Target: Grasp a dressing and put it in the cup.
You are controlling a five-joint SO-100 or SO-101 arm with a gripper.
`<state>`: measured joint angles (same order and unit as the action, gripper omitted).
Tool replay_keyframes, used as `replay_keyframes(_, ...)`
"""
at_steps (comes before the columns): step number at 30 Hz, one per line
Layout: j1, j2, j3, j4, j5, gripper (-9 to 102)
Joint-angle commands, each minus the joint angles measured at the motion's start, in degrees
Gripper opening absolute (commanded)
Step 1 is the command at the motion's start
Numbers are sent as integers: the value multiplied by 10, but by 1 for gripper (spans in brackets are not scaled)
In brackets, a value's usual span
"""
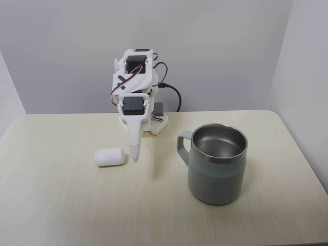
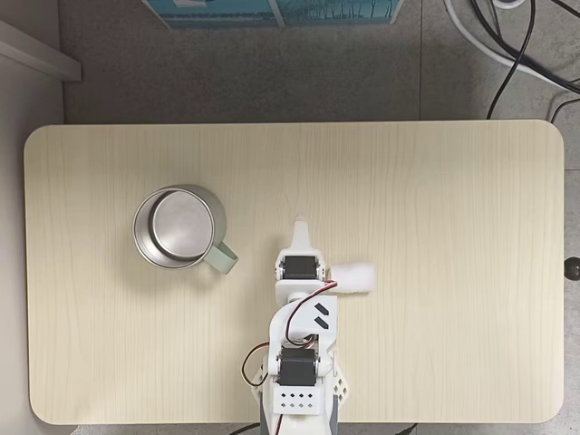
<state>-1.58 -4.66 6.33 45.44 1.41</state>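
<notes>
Nothing is done yet; the dressing [image 1: 109,157] lies loose on the bench [image 1: 61,205], at three o'clock of the gripper [image 1: 134,154]; its fingers look clenched on nothing; the cup [image 1: 217,164] stands empty at nine o'clock; grasp, carry and drop all remain.

White arm folded low over its base [image 1: 154,123], upper links stacked, red and black servo wires looping on its side. Gripper [image 1: 135,154] points down toward the table in a fixed view; in another fixed view the gripper [image 2: 300,227] reaches away from the base. Fingers appear pressed together into one tapered tip, no visible gap, holding nothing
</notes>
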Motion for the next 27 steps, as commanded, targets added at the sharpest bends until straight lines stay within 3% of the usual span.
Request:
replay_keyframes(1, 10, -3, 5, 4, 4, 0)
replay_keyframes(27, 12, -3, 5, 2, -5, 0)
